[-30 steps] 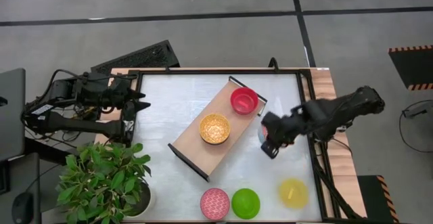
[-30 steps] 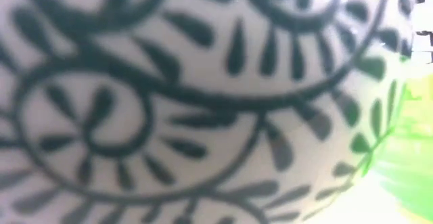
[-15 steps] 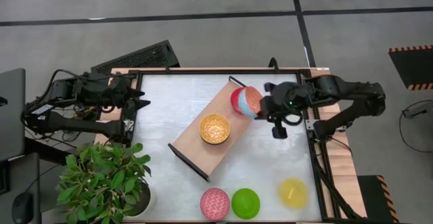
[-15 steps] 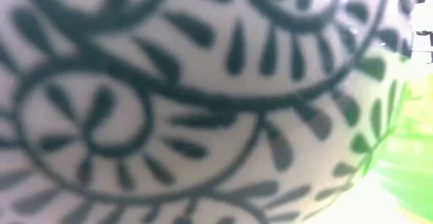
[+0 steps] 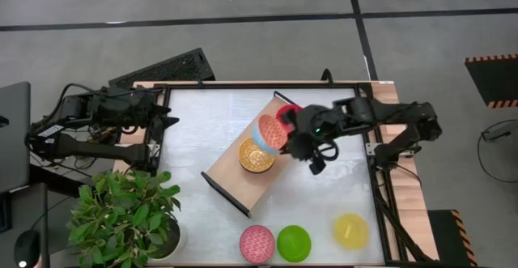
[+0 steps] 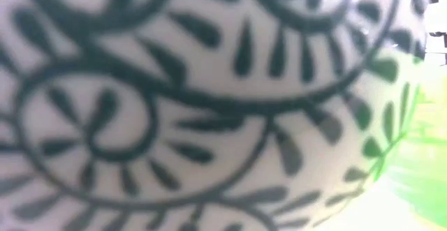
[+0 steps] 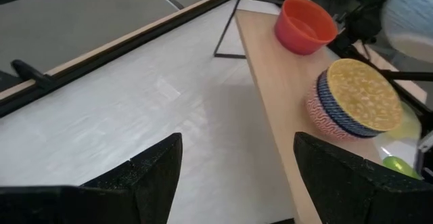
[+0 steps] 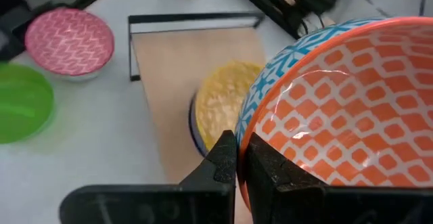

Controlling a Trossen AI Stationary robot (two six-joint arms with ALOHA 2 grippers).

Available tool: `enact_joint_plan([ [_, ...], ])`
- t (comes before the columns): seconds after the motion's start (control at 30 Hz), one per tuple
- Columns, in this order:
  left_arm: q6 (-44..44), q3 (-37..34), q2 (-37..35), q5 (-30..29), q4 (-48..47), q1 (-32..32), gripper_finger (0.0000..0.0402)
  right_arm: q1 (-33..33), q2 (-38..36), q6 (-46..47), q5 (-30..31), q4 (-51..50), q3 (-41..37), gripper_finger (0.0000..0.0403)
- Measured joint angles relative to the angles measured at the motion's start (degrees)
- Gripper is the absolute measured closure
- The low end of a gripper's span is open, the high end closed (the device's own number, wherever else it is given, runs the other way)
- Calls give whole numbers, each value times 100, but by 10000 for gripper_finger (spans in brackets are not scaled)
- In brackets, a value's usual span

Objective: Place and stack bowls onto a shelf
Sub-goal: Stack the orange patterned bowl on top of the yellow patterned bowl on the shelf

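The right gripper (image 8: 238, 158) has its jaws clenched on the orange-lined bowl's (image 8: 338, 109) rim, tilted above the yellow bowl (image 5: 256, 155). The shelf (image 5: 231, 169) runs diagonally across the counter (image 5: 202, 122). The left gripper (image 7: 233, 176) waits with jaws parted.

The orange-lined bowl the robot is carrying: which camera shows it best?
The right wrist view: the orange-lined bowl fills it, rim pinched by the fingers. The high view shows it small, above the shelf; the left wrist, a blurred edge; the low, nothing.
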Motion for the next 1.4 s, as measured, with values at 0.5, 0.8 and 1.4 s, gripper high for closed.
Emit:
enact_joint_plan([
  [0.5, -216, 0, 0, -24, -30, 0, 132, 163, 1061, -864, 21, -1252, 828, 370],
  [0.8, -238, 0, -1, -35, -32, 0, 132, 97, 1117, -1069, 23, -1238, 833, 370],
  [1.4, -236, 0, 0, -43, -34, 0, 132, -93, 1194, -1183, 31, -1191, 835, 370],
])
